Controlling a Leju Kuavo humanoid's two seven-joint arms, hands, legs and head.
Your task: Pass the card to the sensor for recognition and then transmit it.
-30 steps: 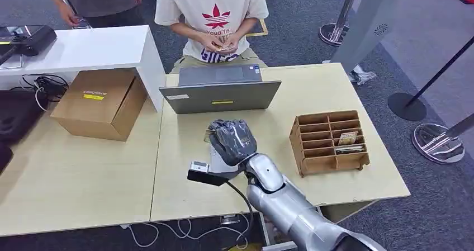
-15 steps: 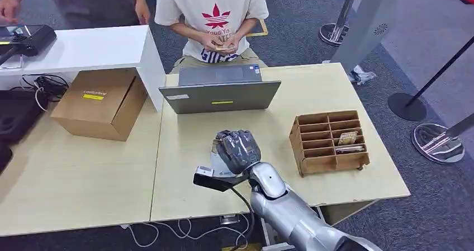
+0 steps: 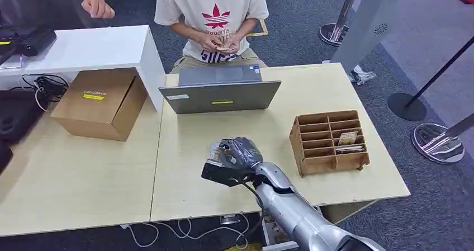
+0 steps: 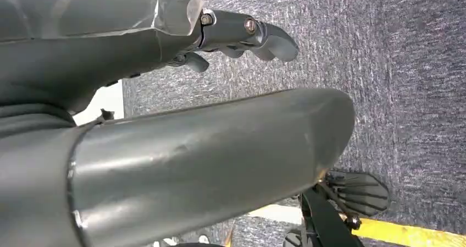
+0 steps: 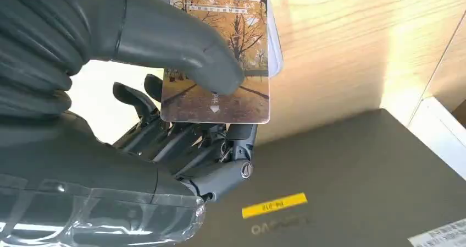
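Observation:
In the right wrist view my right hand [image 5: 126,120] pinches a hotel card [image 5: 220,54], printed with autumn trees, between the thumb and the fingers. The head view shows that right hand [image 3: 239,153] low over the table in front of the laptop, knuckles up, covering most of the white sensor [image 3: 213,148]. A pale edge of the sensor [image 5: 277,46] shows just behind the card. Whether the card touches the sensor is hidden. My left hand [image 4: 165,32] hangs over grey carpet with its fingers apart and nothing in it.
An open grey laptop [image 3: 221,94] lies beyond the hand, with a seated person [image 3: 212,10] behind it. A wooden card rack [image 3: 328,142] stands to the right. At the left are a cardboard box [image 3: 100,103] and a white counter [image 3: 84,47], over which another person's hand [image 3: 98,6] hovers.
My right hand has come back toward the table's front edge and sunk lower over the sensor, still with the card. The person at the far left has moved a hand over the counter.

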